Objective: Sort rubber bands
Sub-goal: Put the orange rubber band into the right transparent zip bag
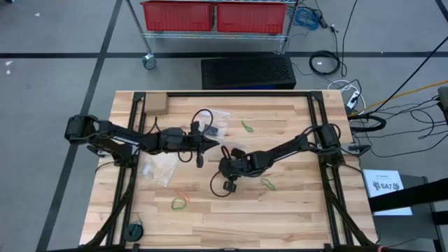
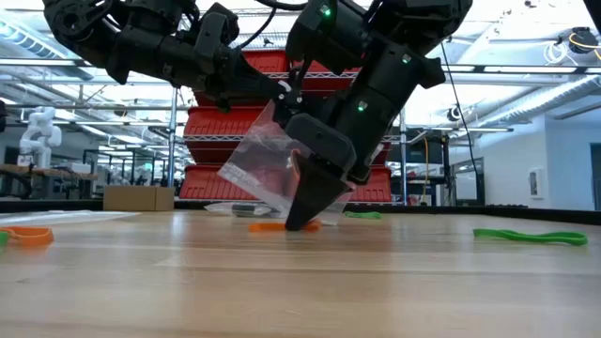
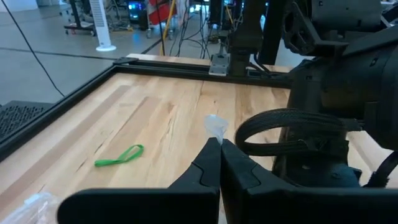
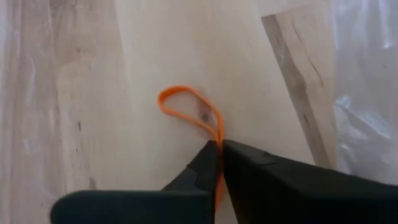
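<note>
Right wrist view: the right gripper (image 4: 220, 152) has its fingers pinched together on an orange band (image 4: 189, 111), whose loop lies flat on the table (image 4: 137, 56) ahead of the tips. In the low view this gripper (image 2: 302, 221) points down with its tips at the wood, the orange band (image 2: 268, 226) beside them. The left gripper (image 3: 220, 149) is closed on the corner of a clear bag (image 3: 216, 126), which hangs above the table in the low view (image 2: 263, 169). Green bands (image 1: 248, 127) lie apart on the table, one near the right gripper (image 1: 268, 184), another toward the front (image 1: 180, 204) beside a second orange band (image 1: 183, 194).
</note>
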Motion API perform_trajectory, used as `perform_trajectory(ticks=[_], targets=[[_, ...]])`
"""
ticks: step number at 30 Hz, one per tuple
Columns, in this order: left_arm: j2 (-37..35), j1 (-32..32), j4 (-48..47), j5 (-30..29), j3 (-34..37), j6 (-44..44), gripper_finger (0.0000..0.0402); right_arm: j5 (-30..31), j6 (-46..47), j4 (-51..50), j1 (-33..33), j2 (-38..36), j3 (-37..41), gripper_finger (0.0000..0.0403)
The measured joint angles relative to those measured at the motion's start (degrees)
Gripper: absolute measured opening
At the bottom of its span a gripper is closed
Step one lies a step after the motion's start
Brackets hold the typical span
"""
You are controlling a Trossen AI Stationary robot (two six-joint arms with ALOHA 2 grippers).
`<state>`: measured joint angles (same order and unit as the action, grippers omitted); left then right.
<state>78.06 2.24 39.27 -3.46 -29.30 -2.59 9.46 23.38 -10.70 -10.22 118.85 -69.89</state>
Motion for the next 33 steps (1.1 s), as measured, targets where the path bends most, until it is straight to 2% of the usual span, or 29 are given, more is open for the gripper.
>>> perform_trajectory(ticks=[2,5,8,10,18,21,23,25,33], targets=[[0.0,0.0,0.0,0.0,0.0,0.0,0.0000,-1.6,0.0,-0.2,-0.3,-0.1,0.0,0.0006],[0.0,0.0,0.0,0.0,0.0,0.0,0.0000,-0.4,-0.5,-2.0,-1.9,-2.2,0.0,0.0002],[0.0,0.0,0.3,0.0,0.0,0.0,0.0000,-1.8,-0.5,-8.2,-3.2,-6.4,0.7,0.0001],[0.0,0.0,0.2,0.0,0.0,0.0,0.0000,-0.3,-0.6,-9.7,-4.0,-10.2,0.8,0.0001],[0.5,-0.2,0.4,0.1,0.1,-0.1,0.0000,21.9,-3.6,-12.4,-7.6,-25.7,0.4,0.0000],[0.5,-0.8,0.3,0.1,0.1,-0.1,0.0000,30.5,-4.0,-15.8,-7.3,-28.9,0.2,0.0000],[0.5,-1.1,0.5,0.2,0.1,-0.1,0.0000,33.8,-3.3,-18.0,-6.6,-29.3,0.3,0.0000],[0.5,-1.4,0.5,0.2,0.1,-0.1,0.0000,34.4,-3.3,-18.4,-5.7,-29.4,0.4,0.0000],[0.5,-1.6,0.8,0.2,0.1,-0.1,0.0000,27.8,-5.5,-13.5,-3.2,-23.9,0.3,0.0000]])
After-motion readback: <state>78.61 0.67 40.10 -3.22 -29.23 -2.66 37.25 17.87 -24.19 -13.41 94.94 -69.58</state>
